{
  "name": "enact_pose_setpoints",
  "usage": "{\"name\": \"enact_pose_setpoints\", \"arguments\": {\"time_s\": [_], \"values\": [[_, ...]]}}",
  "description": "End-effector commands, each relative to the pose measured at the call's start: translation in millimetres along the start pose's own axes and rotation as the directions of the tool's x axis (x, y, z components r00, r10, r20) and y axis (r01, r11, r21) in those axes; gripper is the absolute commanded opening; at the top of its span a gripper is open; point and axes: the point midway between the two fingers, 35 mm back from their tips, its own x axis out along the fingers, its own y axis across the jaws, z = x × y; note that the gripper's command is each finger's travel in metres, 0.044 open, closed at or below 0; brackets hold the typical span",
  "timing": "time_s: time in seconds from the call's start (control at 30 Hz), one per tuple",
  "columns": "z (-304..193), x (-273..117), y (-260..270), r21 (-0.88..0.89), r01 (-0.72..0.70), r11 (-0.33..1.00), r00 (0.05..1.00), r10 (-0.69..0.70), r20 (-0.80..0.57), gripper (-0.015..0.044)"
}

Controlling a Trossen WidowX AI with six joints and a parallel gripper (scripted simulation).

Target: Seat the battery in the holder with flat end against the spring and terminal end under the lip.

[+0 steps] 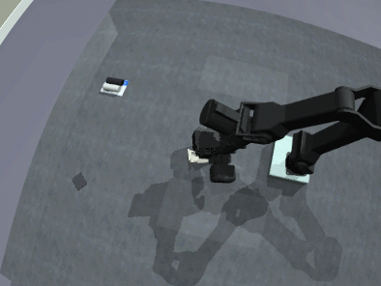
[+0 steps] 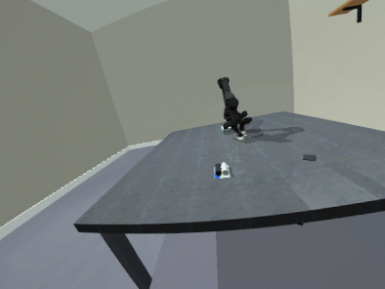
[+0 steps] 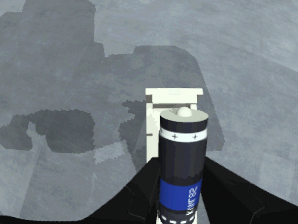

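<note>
The battery (image 3: 183, 157), black with a blue band and a white ring, is between the fingers of my gripper (image 3: 178, 164), which is shut on it. Its terminal end points to the top of the wrist view, with the end face showing, so it looks tilted with that end raised. The cream holder (image 3: 152, 125) (image 1: 194, 157) (image 2: 241, 138) lies on the table below and behind the battery. Its lip (image 3: 174, 95) shows just beyond the terminal end. The battery covers most of the holder's bay; the spring and the battery's flat end are hidden. Whether they touch cannot be told.
A small white and blue tray (image 1: 119, 92) with a black and a white cylinder stands far from the arm, also seen in the exterior view (image 2: 222, 171). A dark flat square (image 1: 79, 181) (image 2: 309, 157) lies on the table. A pale green block (image 1: 279, 161) is under the arm's base.
</note>
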Motion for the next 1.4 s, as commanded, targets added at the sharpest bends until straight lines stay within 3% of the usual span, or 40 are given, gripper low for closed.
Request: {"name": "enact_pose_setpoints", "arguments": {"time_s": [0.0, 0.5, 1.37], "values": [[-7.7, -0.4, 1.3, -0.002, -0.002, 1.0, 1.0, 0.002, -0.016, 0.0073], [-11.7, -2.5, 1.4, -0.001, 0.001, 1.0, 1.0, -0.001, -0.029, 0.0073], [-7.0, 3.6, 1.0, 0.006, -0.009, 1.0, 0.982, 0.01, -0.19, 0.0073]]}}
